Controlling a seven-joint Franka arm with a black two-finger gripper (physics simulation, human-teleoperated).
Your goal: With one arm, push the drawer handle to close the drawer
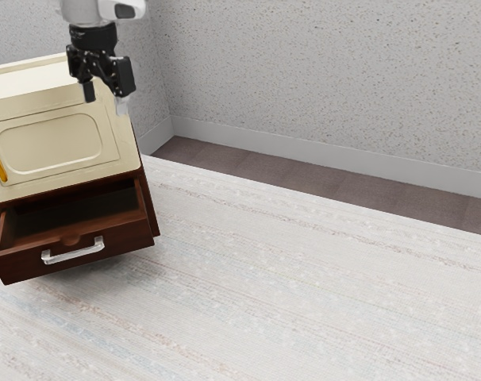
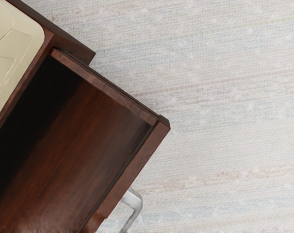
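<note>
Drawer (image 1: 128,238) juts open, bare-floored and dark brown, below the parted, empty claw (image 1: 105,98); its handle (image 1: 74,254) gleams silvery.

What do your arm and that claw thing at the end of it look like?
The part of my arm in sight is smooth and whitish, with a dark, rounded patch on one side. The gripper is black and chunky, with angular, linked-looking pieces and two fingers, one ending in a pale tip. I can't make out any cables or lettering.
</note>
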